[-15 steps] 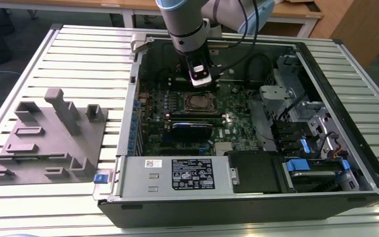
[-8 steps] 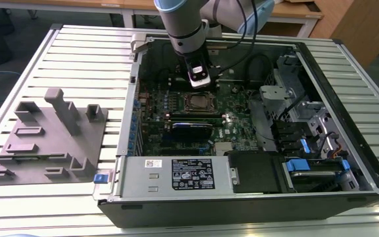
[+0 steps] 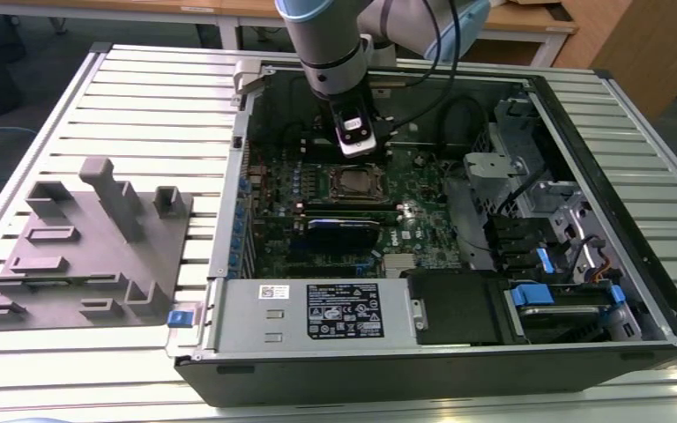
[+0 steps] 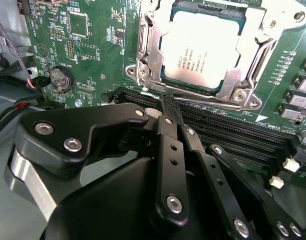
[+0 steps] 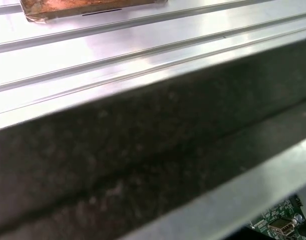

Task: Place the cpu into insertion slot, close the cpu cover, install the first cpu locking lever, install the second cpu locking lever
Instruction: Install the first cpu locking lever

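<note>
Inside the open computer case (image 3: 621,176), the cpu (image 4: 203,47) lies silvery and flat in the insertion slot (image 3: 356,183) on the green board. The cpu cover (image 4: 253,57), a silver frame, lies down flat around its edges. A thin wire locking lever (image 4: 142,92) runs along the socket edge nearest me. My gripper (image 4: 169,102) is black, its two fingers drawn together to a narrow tip right at that lever and the socket's edge. In the exterior view the gripper (image 3: 356,145) hangs just above the far side of the socket.
Long black memory slots (image 4: 233,132) lie directly under the fingertips, a coin battery (image 4: 60,77) beside them. A grey fixture block (image 3: 80,238) sits on the slatted table at the exterior view's left. The power supply (image 3: 315,308) and the blue-tabbed drive bays (image 3: 550,286) crowd the near side. The dark case wall (image 5: 142,150) stands close.
</note>
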Robot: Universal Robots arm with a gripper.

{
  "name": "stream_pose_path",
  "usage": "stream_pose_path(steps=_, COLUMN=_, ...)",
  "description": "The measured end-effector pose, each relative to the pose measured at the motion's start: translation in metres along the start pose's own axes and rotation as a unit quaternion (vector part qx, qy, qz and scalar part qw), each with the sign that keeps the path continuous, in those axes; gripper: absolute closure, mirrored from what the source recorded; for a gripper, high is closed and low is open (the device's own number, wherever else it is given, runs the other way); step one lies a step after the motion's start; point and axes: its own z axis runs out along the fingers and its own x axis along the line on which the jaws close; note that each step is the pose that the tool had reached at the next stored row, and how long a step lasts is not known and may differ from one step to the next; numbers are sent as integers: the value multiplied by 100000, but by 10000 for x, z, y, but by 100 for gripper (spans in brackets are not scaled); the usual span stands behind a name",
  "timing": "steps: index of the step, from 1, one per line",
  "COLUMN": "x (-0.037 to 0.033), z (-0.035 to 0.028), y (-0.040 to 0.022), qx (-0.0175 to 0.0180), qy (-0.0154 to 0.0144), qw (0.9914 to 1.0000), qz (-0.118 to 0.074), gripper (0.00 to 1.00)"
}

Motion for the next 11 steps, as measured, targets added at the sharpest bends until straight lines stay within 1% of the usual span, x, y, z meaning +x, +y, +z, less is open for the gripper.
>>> stream_pose_path(steps=5, x=-3, z=-14, y=3, qx=335, qy=-126, qw=99999, qz=-151, gripper=89)
stream_pose_path(steps=9, x=-5, z=-15, y=-1, qx=356, qy=-133, qw=99999, qz=-179, gripper=89)
stream_pose_path(steps=11, x=-11, z=-17, y=-17, qx=347, qy=-135, qw=99999, qz=-184, gripper=89)
